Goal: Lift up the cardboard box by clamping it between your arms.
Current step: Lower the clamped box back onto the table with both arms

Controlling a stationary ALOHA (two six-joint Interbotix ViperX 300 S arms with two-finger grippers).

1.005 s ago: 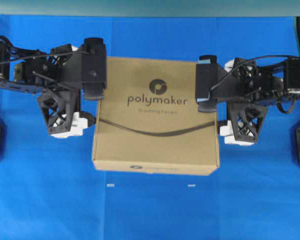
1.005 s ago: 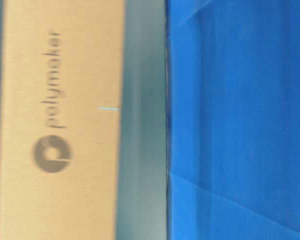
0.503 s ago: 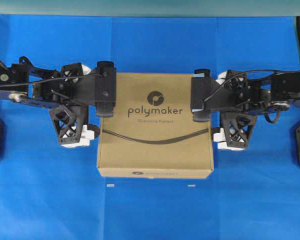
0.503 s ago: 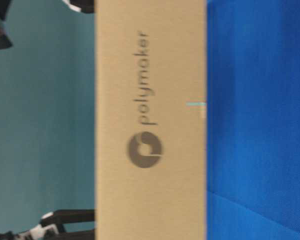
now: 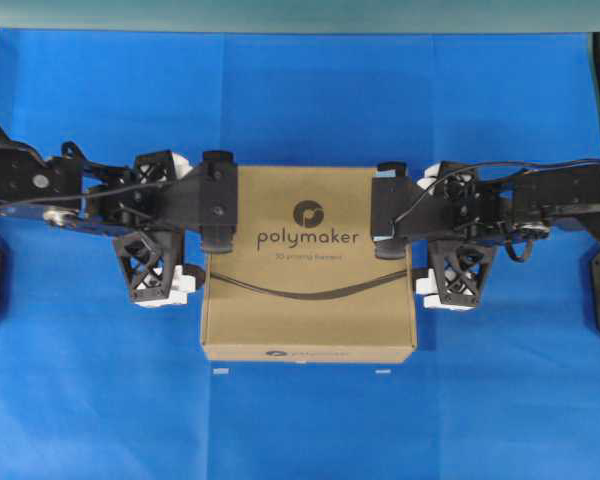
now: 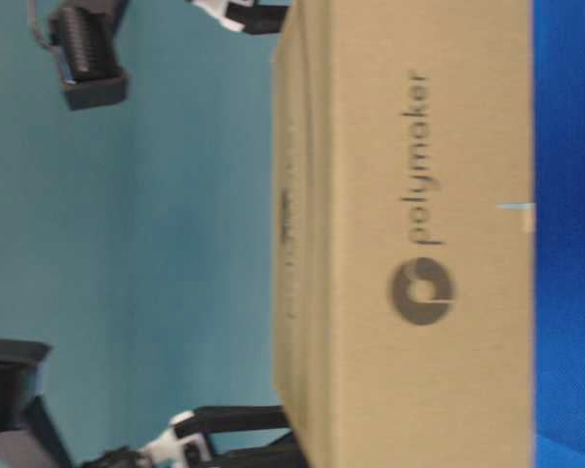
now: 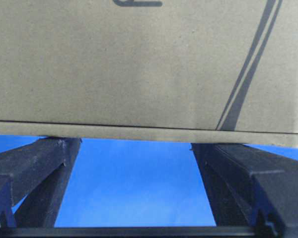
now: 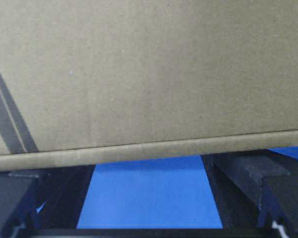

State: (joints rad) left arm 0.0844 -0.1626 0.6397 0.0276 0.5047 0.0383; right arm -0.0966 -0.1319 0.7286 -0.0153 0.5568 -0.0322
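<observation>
- Where the blue worktop (image 5: 300,100) fills the overhead view, one cardboard box (image 5: 310,290) is held over its middle, logo side up, with one dark curved line across its face.
- Two arms flank it: one at nine o'clock, one at three o'clock.
- The left gripper (image 7: 134,148) has its two fingers (image 7: 35,168) spread wide, their tips running under the box's edge; nothing is pinched between them.
- The right gripper (image 8: 149,166) likewise stands fully spread, its two fingers (image 8: 248,183) meeting the box's lower edge, gripping nothing.
- Two small white marks (image 5: 220,371) lie on the worktop at six o'clock of the box.
- In the sideways table-level view the box (image 6: 409,234) is held above the blue surface.
</observation>
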